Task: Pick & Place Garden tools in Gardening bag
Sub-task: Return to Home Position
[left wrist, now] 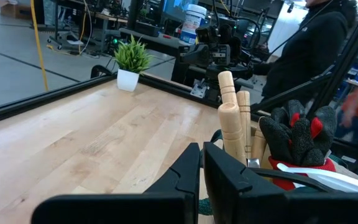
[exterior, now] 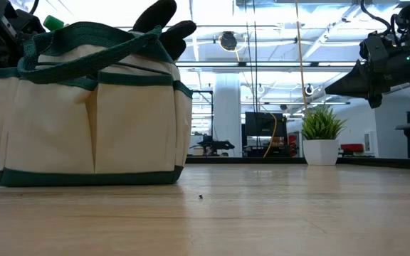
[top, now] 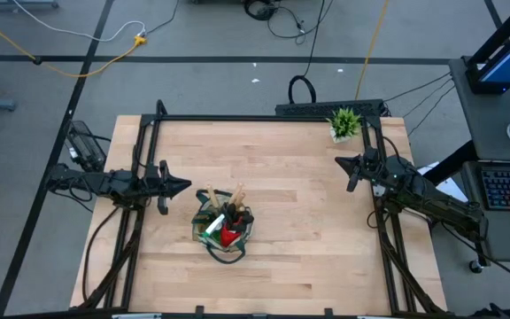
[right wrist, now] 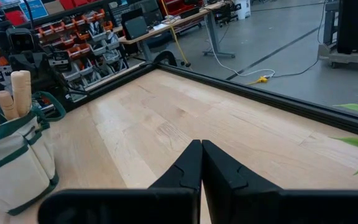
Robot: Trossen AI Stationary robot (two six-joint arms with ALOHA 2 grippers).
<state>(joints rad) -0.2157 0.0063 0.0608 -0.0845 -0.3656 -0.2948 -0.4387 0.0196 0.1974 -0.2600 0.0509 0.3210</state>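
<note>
The gardening bag (top: pixel 223 229) stands upright on its base on the table (top: pixel 273 275), a little left of the middle; the low view shows its cream side and green trim (exterior: pixel 91 121). Wooden tool handles (left wrist: pixel 232 121), a red-and-black glove (left wrist: pixel 296 134) and a white-and-green item (top: pixel 212 228) stick up out of it. My left gripper (top: pixel 184 185) hovers level, shut and holding nothing, just left of the bag. My right gripper (top: pixel 341 161) hovers level and shut at the right, near the far edge, holding nothing.
A small spiky potted plant (top: pixel 344 123) stands at the far right corner of the table. A black frame rail (top: pixel 264 116) runs along the table's far edge. A person in dark clothes (left wrist: pixel 312 53) stands beyond the table. Bare wood lies between the bag and the right arm.
</note>
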